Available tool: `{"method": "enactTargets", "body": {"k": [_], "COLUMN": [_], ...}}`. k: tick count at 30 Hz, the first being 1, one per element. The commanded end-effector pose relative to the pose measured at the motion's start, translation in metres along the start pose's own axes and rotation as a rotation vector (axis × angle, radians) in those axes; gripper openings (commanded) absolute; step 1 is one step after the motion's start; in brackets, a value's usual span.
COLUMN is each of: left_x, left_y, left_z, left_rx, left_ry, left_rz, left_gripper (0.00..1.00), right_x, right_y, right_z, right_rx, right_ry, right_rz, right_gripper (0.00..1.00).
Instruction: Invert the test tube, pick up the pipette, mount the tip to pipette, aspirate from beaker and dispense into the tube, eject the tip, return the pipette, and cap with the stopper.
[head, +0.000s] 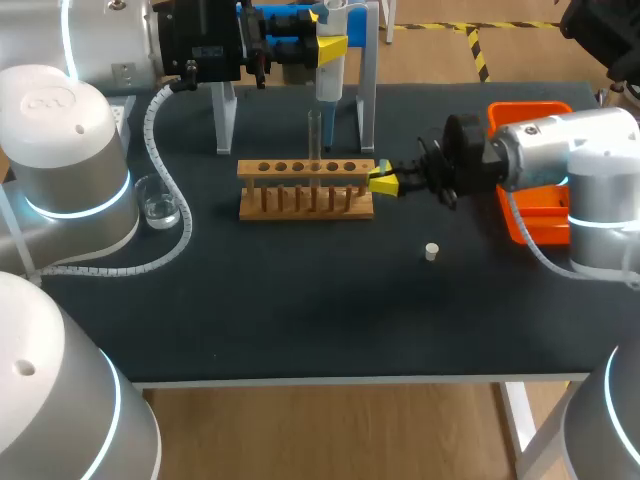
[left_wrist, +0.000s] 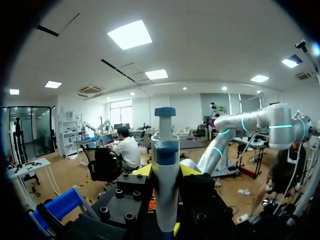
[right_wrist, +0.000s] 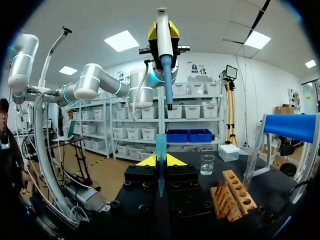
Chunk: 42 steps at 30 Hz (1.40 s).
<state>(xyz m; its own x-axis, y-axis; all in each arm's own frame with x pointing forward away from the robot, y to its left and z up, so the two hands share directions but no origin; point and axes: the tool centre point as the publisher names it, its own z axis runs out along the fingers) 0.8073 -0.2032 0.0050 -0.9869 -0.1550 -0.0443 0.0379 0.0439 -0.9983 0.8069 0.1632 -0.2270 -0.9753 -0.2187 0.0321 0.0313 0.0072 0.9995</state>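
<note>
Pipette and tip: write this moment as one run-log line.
left claw: shut on pipette | right claw: shut on tip | tip: beneath pipette nozzle, apart, unmounted

The rack is bare wood, the beaker clear glass, the tabletop matt black, the pipette smooth white plastic.

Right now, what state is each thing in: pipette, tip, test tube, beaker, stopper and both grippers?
Pipette: upright, no tip mounted.
Tip: upright, below the pipette, unmounted.
Test tube: standing in the rack, uncapped.
Beaker: upright, clear liquid inside.
Stopper: loose on the table.
Left gripper: shut on the pipette.
Right gripper: shut on the tip.
</note>
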Motion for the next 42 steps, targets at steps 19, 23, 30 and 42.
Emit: {"method": "enactTargets", "body": {"k": [19,23,30,42], "left_x": [0.001,0.001,0.001,0.001], "left_y": [0.000,0.000,0.000,0.000], "left_z": [-0.001,-0.001,-0.001,-0.001], "left_rx": [0.001,0.001,0.001,0.001], "left_ry": [0.000,0.000,0.000,0.000], "left_rz": [0.000,0.000,0.000,0.000], "left_gripper": [0.00,0.00,0.00,0.00], "right_x": [-0.008,-0.008,-0.009,-0.012], "right_y": [0.002,0.003,0.007,0.009], "right_z": [0.039,0.044,0.053,0.061], "right_rx": [0.018,0.016,0.014,0.011], "right_ry": [0.040,0.042,0.051,0.061], "right_rz": [-0.026,-0.028,-0.035,-0.038], "right_gripper": [0.00,0.00,0.00,0.00]}}
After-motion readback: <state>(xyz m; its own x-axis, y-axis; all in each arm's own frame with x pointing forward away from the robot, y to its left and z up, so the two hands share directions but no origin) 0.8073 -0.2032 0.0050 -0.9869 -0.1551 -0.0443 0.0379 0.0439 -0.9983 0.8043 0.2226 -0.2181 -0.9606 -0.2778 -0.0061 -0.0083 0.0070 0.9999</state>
